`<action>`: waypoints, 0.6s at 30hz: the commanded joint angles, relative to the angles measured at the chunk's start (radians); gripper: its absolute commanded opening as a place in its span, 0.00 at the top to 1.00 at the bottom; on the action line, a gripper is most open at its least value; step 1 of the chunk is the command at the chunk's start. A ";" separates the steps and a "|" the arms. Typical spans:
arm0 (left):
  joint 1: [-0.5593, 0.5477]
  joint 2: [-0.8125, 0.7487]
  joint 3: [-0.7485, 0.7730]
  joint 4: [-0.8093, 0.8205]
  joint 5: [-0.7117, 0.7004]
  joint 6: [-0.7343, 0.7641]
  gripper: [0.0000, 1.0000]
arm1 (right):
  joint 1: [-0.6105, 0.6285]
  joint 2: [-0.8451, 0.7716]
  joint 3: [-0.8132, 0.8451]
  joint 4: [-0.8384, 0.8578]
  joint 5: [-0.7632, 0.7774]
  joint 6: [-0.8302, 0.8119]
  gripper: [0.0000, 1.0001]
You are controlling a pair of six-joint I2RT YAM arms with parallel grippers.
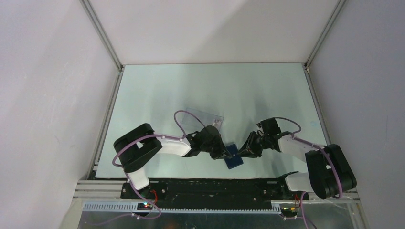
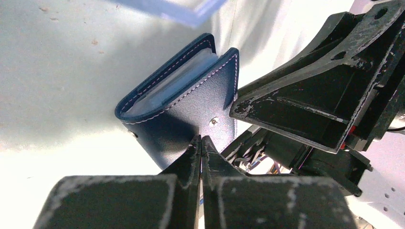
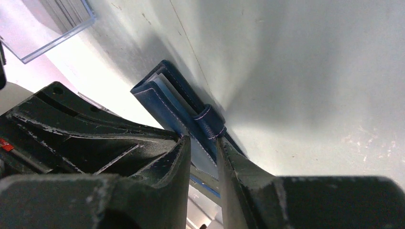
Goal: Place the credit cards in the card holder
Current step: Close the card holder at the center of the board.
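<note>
Card holder (image 2: pixel 181 112) stood part-open, one pale card (image 2: pixel 177 80) inside; right gripper (image 3: pixel 204 143) clamped its edge, left gripper (image 2: pixel 200 143) closed empty against it; other credit cards (image 1: pixel 203 116) lay outside.

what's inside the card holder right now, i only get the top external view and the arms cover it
observer: left wrist view shows a pale card sitting between the card holder's two flaps, which stand slightly apart
operator: who's gripping it
observer: the left fingers are closed empty against one flap's face, just below the snap stud
operator: and the right
observer: right wrist view shows the right fingers clamped on a flap right beside the strap loop
</note>
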 commanded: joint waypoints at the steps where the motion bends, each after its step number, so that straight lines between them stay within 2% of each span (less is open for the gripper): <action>1: 0.001 -0.015 -0.019 -0.082 -0.040 0.011 1.00 | 0.008 -0.027 -0.042 0.155 0.010 0.072 0.69; 9: 0.023 -0.061 -0.031 -0.133 -0.054 0.054 0.96 | 0.013 0.028 -0.067 0.308 -0.027 0.147 0.69; 18: 0.026 0.007 -0.006 -0.198 -0.028 0.078 1.00 | 0.020 0.125 -0.092 0.568 -0.102 0.247 0.69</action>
